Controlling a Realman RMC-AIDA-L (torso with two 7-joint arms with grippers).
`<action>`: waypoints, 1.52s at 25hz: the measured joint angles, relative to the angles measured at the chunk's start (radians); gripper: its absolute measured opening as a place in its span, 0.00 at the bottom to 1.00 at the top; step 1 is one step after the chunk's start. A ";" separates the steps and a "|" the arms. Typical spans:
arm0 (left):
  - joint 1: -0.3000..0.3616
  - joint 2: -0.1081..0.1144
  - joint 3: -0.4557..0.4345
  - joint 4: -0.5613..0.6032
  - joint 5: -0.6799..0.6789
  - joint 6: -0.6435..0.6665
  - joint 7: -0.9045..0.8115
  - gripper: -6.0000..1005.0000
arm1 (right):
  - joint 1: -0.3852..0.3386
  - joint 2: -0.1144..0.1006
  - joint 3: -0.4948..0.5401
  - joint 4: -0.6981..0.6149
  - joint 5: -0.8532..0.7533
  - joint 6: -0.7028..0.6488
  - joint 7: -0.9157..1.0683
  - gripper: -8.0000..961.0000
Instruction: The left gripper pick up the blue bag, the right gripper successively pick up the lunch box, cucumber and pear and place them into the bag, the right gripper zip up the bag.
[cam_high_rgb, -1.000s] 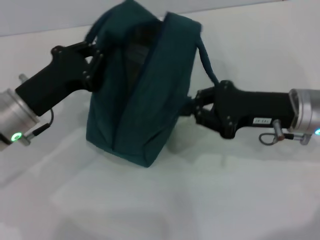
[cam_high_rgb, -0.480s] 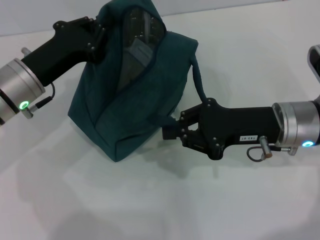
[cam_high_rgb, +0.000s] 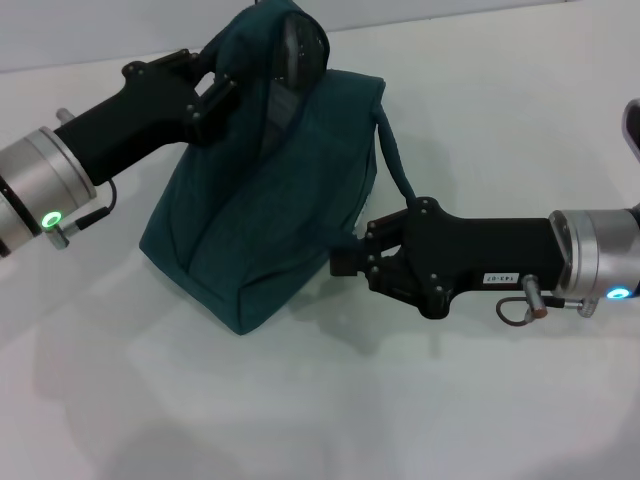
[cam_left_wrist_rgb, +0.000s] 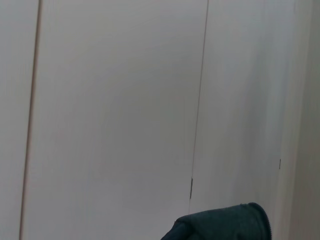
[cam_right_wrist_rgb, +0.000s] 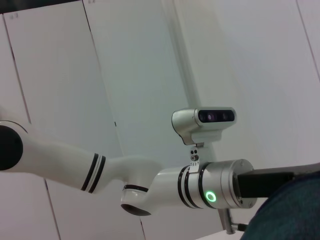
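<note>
The blue bag stands tilted on the white table, and only a narrow dark gap remains open at its top. My left gripper is opening at the bag's upper left edge. At the bag's lower right side my right gripper has its fingers pinched together on the fabric; the zipper pull is hidden. The bag's strap loops down toward the right gripper. A bit of the bag shows in the left wrist view, and a corner in the right wrist view. Lunch box, cucumber and pear are out of view.
The right wrist view looks across at my left arm's silver wrist with its green light, my left wrist camera and pale wall panels. Bare white table surrounds the bag in front.
Over the last second the right gripper slid down and left along the bag's side, then held. The left gripper shifted right. The bag's top opening has narrowed.
</note>
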 joint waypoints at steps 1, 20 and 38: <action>0.000 -0.001 0.000 -0.002 0.000 0.000 0.002 0.25 | 0.000 0.000 -0.002 0.000 0.000 0.000 0.000 0.08; 0.040 -0.005 -0.004 -0.008 -0.161 0.085 0.099 0.78 | 0.005 0.003 -0.018 0.005 0.012 0.005 -0.038 0.08; 0.202 0.002 -0.008 -0.001 -0.360 0.363 0.178 0.89 | 0.046 0.003 -0.473 0.022 0.514 0.095 -0.294 0.08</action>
